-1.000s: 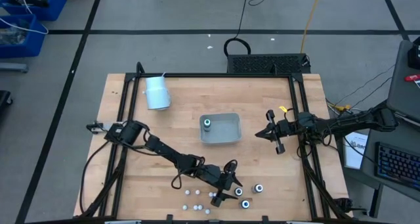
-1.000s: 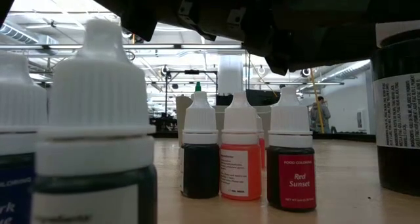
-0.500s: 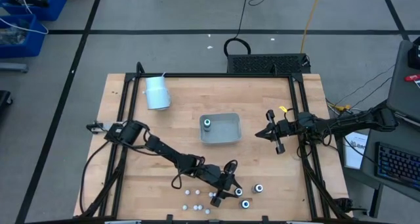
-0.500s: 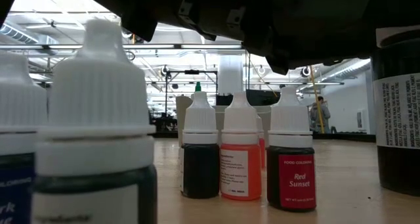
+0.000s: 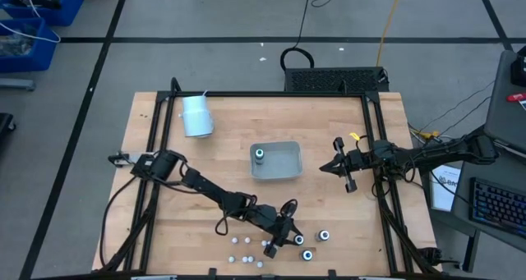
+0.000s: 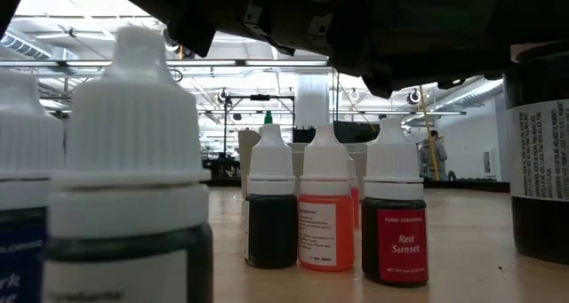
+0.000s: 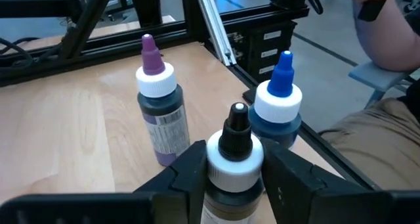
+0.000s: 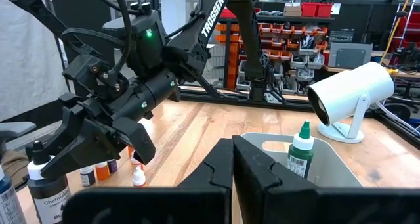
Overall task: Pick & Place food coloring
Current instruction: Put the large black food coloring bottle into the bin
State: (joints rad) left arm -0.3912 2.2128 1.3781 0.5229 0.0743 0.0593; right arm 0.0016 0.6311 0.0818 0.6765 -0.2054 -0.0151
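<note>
Lower centre, left wrist view: left gripper [image 7: 235, 178] pinches black-tipped bottle [image 7: 235, 159]; we lift straight, sparing purple-tipped bottle [image 7: 159, 112]. Right gripper [image 5: 336, 167] shut, idle.

Left arm stretched low across the surface's front, left pincer [image 5: 288, 236] fingers [image 7: 187, 175] pressed against either side of a bottle neck, right arm at the right edge, right pincer [image 5: 336, 167] shut

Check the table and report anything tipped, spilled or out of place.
Nothing stands out. The bottles near the table's front edge all stand upright, as does the green-capped bottle in the grey tray. The left gripper has its fingers around a black-tipped bottle, also upright. No spill shows on the wood.
</note>
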